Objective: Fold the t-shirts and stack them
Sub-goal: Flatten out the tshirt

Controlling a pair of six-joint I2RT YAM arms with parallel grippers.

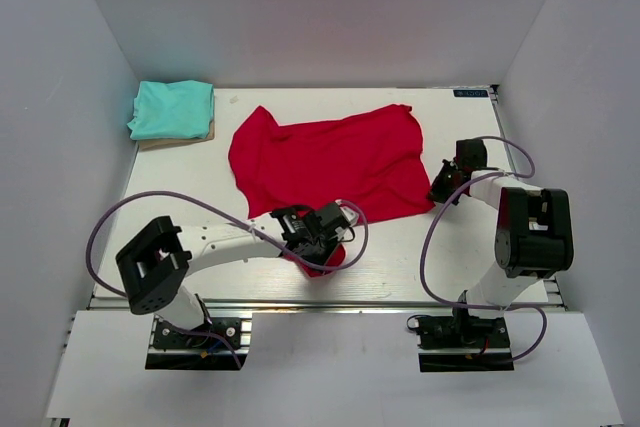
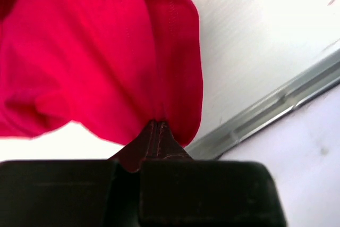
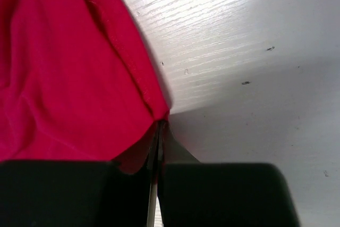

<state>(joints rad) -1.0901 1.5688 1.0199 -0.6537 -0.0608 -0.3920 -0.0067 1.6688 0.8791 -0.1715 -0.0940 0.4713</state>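
The red t-shirt (image 1: 325, 162) lies spread and rumpled across the middle of the table. My left gripper (image 1: 328, 237) is shut on its near edge, where a bunch of red cloth (image 2: 101, 57) hangs from the pinched tips. My right gripper (image 1: 441, 190) is shut on the shirt's right hem (image 3: 79, 78), the fabric caught between the closed fingers. The teal t-shirt (image 1: 172, 109) rests neatly folded in the far left corner, away from both grippers.
A tan cloth (image 1: 178, 140) peeks out under the teal t-shirt. White walls (image 1: 60, 127) close in the left, right and back. A metal rail (image 2: 276, 104) runs along the table's near edge, close to my left gripper.
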